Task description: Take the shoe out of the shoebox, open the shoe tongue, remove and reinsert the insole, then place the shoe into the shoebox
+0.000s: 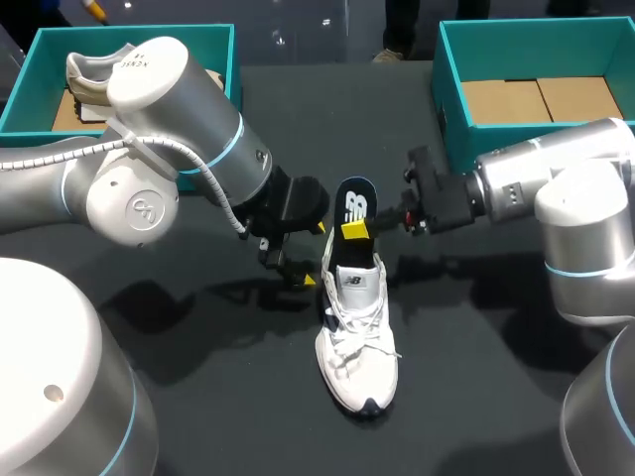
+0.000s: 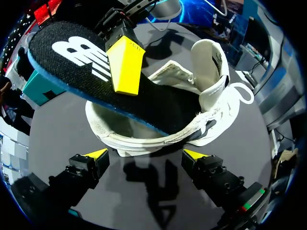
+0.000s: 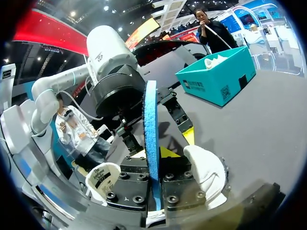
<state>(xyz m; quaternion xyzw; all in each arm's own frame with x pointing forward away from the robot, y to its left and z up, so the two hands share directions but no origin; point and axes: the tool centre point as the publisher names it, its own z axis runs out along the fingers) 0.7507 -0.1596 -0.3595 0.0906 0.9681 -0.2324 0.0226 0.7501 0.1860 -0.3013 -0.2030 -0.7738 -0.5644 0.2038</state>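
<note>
The white shoe (image 1: 357, 342) lies on the dark bench (image 1: 198, 397) between the 2 arms, toe towards the robot and heel away. Its tongue (image 2: 211, 57) stands pulled up from the opening. The black insole (image 1: 355, 206) with its blue edge sticks up at a slant out of the heel opening, its front end down inside the shoe. The right arm (image 1: 516, 183) comes in from the side, and the right jaws are clenched on the raised end of the insole, 1 yellow fingertip (image 2: 125, 64) flat on its printed face. The left arm (image 1: 198, 149) holds the left jaws released just beside the heel, fingertips (image 2: 98, 154) apart and touching nothing. The left shoebox (image 1: 198, 35) at the far corner holds a second shoe (image 1: 94, 74). The right shoebox (image 1: 451, 99) shows only its cardboard floor.
</note>
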